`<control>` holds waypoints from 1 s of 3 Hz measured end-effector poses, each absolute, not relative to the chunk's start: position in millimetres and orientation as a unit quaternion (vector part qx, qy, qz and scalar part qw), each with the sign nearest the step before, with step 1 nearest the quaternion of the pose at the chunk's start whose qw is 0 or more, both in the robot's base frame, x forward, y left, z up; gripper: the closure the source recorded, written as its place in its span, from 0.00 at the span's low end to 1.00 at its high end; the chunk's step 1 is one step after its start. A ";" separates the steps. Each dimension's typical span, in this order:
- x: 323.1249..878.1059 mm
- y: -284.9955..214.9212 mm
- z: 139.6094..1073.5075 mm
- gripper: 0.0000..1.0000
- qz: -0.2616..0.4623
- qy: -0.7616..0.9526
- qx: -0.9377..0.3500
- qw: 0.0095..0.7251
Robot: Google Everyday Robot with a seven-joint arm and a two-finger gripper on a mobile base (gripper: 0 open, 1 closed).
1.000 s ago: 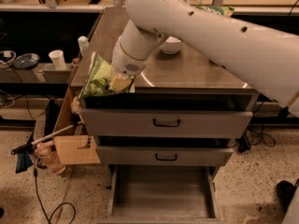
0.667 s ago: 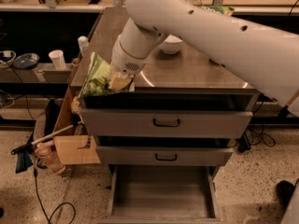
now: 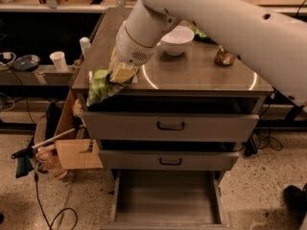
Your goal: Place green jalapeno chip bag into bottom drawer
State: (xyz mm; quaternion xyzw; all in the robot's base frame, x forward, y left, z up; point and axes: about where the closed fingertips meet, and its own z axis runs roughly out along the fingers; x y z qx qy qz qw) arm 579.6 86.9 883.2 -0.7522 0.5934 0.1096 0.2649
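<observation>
The tool sits left of centre in the upper half of the frame, at the end of the thick white arm that reaches in from the upper right. Its yellowish fingers are closed on the upper edge of the green jalapeno chip bag. The crumpled bag hangs from that grip at the front left corner of the desk, with its lower part past the desk edge and just above the top drawer. Whether the bag also touches the desk surface cannot be told. A white bowl stands on the desk to the upper right of the tool, apart from it. Below the top drawer comes the middle drawer, both pulled out a little. The bottom drawer is at the bottom centre of the frame, pulled well out, its plain grey inside showing
</observation>
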 end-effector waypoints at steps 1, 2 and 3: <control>570.6 68.0 889.8 1.00 0.104 0.591 -0.754 0.267; 560.5 42.8 886.0 1.00 0.097 0.602 -0.748 0.262; 549.0 24.0 880.1 1.00 0.095 0.605 -0.747 0.260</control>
